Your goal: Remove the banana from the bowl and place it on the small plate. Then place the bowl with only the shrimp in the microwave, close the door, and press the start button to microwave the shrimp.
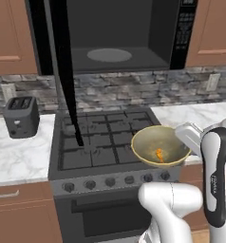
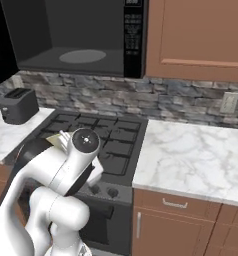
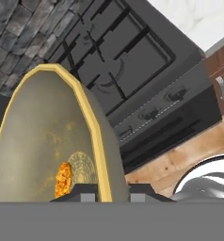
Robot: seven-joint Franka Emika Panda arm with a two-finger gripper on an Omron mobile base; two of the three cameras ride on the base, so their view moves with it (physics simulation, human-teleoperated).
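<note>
Progress check, mid-task.

The bowl [image 1: 161,145] is off any surface, carried above the front right corner of the stove [image 1: 105,137], level or nearly so. Inside it: the shrimp [image 1: 159,154] alone, one orange curl on the olive floor. No banana in the bowl, so the first step reads as done; I cannot confirm from these views where the banana or the small plate ended up.

The claw [image 3: 106,189] is closed down tight on the bowl's rim; in the hand view the two finger tips sit on either side of the yellow edge, with the shrimp just left of them.

The microwave [image 1: 119,33] hangs above the stove, cavity exposed and its turntable [image 1: 109,55] bare. The door [image 1: 66,71] is swung fully out to the left, seen edge-on.

Judged remaining:
- raise the bowl to cavity height and set it on the turntable
- release, withdraw
- swing the door shut
- press start on the keypad strip [image 1: 185,28] at the right.

Toaster [image 1: 21,116] on the left counter [image 1: 17,152], well apart from the work.
</note>
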